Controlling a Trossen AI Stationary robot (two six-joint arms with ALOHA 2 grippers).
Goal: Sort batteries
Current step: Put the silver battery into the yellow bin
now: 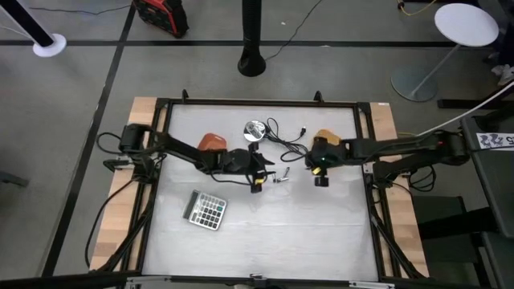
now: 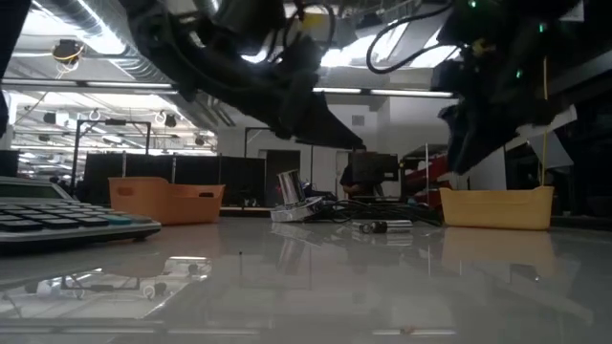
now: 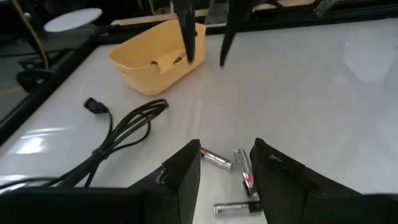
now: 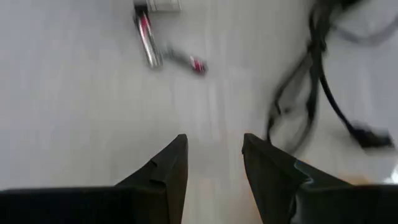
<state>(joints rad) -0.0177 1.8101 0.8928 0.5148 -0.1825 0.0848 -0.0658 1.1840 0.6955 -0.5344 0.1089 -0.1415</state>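
Observation:
Three small silvery batteries with red bands [image 3: 245, 173] lie loose on the white table just ahead of my left gripper [image 3: 227, 146], which is open and low above them. In the high view they are a small cluster [image 1: 282, 176] between my left gripper [image 1: 263, 172] and my right gripper [image 1: 308, 163]. My right gripper [image 4: 214, 138] is open and hangs above the table, with the batteries [image 4: 148, 38] farther ahead. In the low view the batteries [image 2: 382, 226] lie mid-table.
A yellow bin [image 3: 155, 56] sits by the right gripper and an orange bin [image 1: 211, 143] by the left arm. A black cable with plug [image 3: 124, 130] and a round silver disc [image 1: 254, 130] lie toward the far edge. A calculator [image 1: 206, 210] lies toward the near left.

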